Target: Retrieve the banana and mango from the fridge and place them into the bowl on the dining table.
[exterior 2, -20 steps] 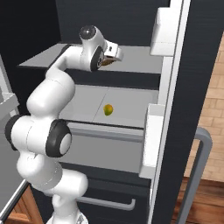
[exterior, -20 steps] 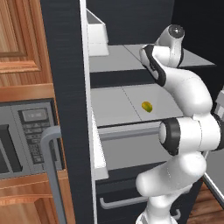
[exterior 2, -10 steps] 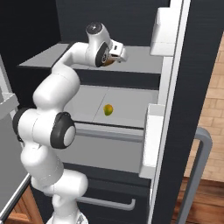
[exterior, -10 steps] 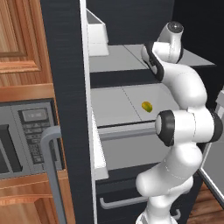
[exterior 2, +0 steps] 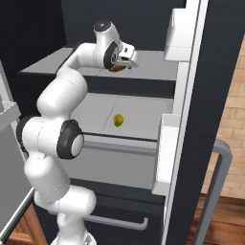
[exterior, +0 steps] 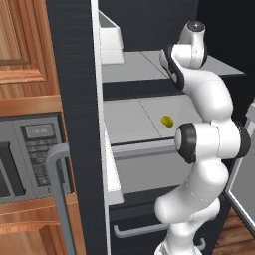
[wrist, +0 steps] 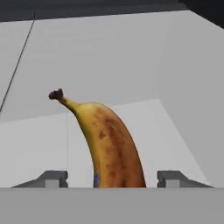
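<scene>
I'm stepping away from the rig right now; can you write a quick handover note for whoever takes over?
Gripper: jaws apart either side of the banana on the fridge's upper shelf; no grip visible yet.
Mango: lies on the shelf below, untouched.
Done: fridge doors open, arm reached in to the banana.
Left: grasp the banana, carry it to the bowl on the dining table, then come back for the mango.

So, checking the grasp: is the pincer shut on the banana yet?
Not yet: in the hand view both fingertips stand clear of the banana, gaps either side.
</scene>
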